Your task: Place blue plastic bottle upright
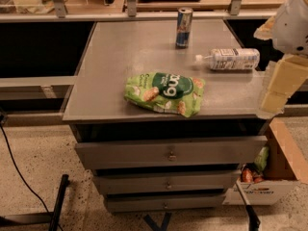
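The blue plastic bottle (pixel 234 59) is clear with a white-and-blue label. It lies on its side near the right edge of the grey cabinet top (pixel 120 52), with its white cap pointing left. My gripper (pixel 278 86) is cream-coloured under a white arm. It hangs at the right edge of the view, just right of and nearer the camera than the bottle, not touching it.
A blue-and-silver can (pixel 184 28) stands upright behind and left of the bottle. A green snack bag (pixel 165 93) lies near the front of the top. An open cardboard box (pixel 281 170) with items sits on the floor at the right. A black cable (pixel 14 162) runs on the floor at the left.
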